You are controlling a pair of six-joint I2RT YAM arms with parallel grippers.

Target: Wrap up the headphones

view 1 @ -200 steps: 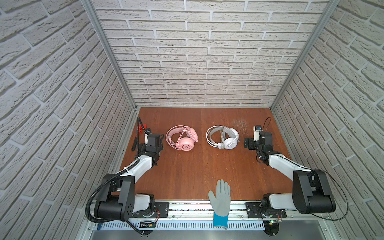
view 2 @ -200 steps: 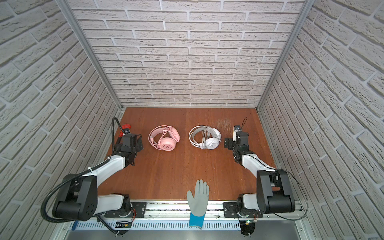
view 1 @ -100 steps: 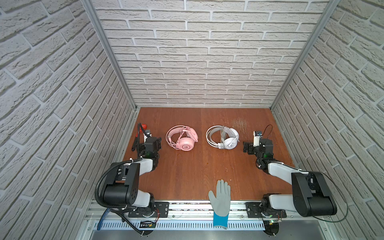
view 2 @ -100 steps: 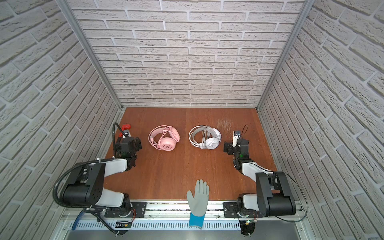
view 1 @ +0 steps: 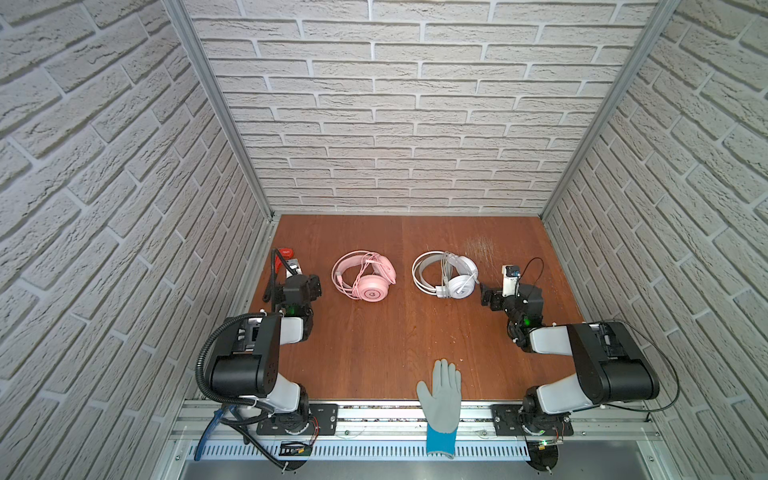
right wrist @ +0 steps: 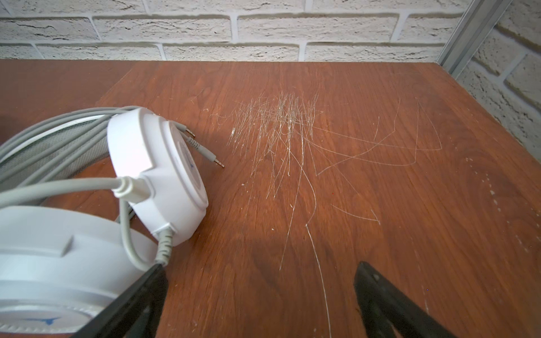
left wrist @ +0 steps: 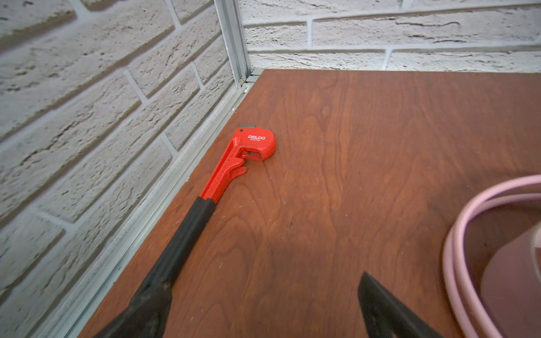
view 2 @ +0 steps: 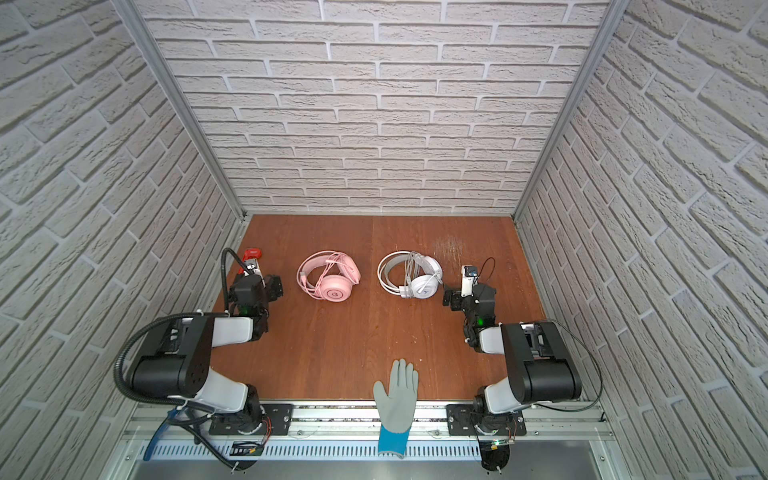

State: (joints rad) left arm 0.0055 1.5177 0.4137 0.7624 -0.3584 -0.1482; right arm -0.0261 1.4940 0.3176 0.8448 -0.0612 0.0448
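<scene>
Seems all but done: shows pink headset (view 1: 365, 280) and white headset (view 1: 446, 279) side by side toward the far edge of the worktop (view 1: 374, 345), each with cable looped over its band; leaves at most the white plugs (right wrist: 205, 152) poking loose. Has both arms folded low near the side edges, left tool (left wrist: 263, 292) spread wide and empty beside the pink band, right tool (right wrist: 260, 269) wide, empty, just beside a white earcup.

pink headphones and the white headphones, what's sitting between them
Nothing. Only bare table lies between the pink headphones and the white headphones, as both top views show.
</scene>
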